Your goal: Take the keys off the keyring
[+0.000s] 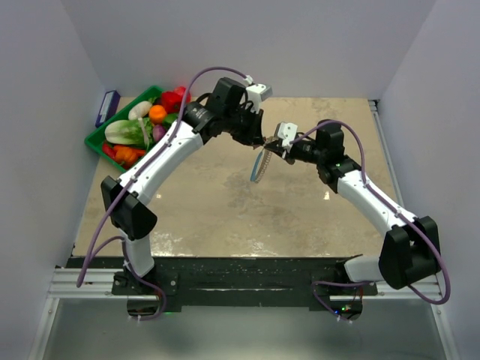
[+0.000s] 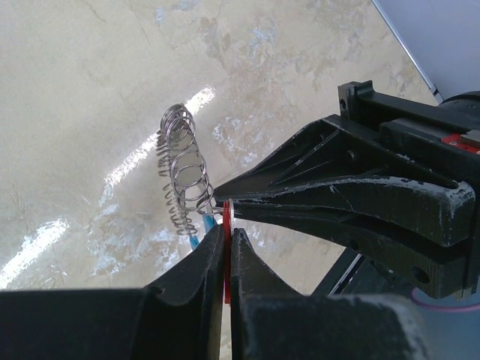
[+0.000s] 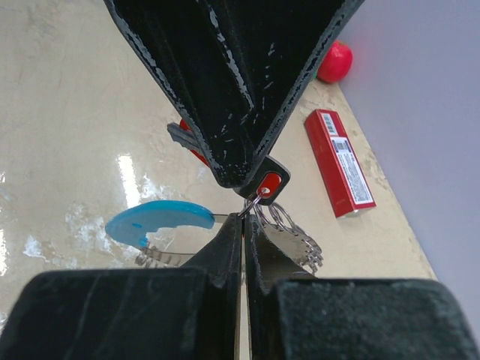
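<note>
Keyring (image 1: pixel 258 166) hung midair, pinched by the right tool (image 3: pixel 244 221); left tool (image 2: pixel 226 232) gripped its red key (image 3: pixel 268 184), seemingly to pull it free.

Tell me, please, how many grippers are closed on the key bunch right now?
2. The left gripper is shut on the red-tagged key. The right gripper pinches the keyring right beside it, with the metal coil and blue strap dangling.
</note>
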### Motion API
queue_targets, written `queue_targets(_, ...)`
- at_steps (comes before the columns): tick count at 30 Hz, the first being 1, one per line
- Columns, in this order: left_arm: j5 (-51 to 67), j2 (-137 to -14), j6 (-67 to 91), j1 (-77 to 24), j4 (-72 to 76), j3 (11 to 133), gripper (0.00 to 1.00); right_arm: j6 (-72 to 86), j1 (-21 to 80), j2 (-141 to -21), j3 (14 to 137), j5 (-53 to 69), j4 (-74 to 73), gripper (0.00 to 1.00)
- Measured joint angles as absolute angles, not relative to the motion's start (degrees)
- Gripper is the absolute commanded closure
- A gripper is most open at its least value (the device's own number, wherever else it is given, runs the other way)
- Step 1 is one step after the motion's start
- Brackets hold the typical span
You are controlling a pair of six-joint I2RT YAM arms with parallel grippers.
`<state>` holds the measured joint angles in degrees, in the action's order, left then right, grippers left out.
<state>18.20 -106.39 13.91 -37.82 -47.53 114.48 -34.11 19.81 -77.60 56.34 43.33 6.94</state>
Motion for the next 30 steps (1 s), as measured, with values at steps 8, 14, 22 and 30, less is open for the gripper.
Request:
queue_targets(8, 18.2, -105.1, 13.8, -37.8, -47.2, 114.4, 1.0, -34.0, 19.7, -77.6, 56.3, 43.3, 5.3, 0.82)
queue_targets(14, 18.2, -104.6, 13.8, -37.8, -47.1, 114.4, 1.0, -32.8, 19.5, -77.6, 56.2, 43.6, 5.3, 0.8)
queue_targets(22, 18.2, -104.6, 13.7, -37.8, -47.0, 114.4, 1.0, -29.5, 19.4, -77.6, 55.7, 45.3, 7.3, 0.82)
queue_targets(30, 18.2, -104.6, 13.7, -37.8, -46.8, 114.4, 1.0, -28.1, 19.3, -76.8, 54.8, 45.1, 8.5, 0.83)
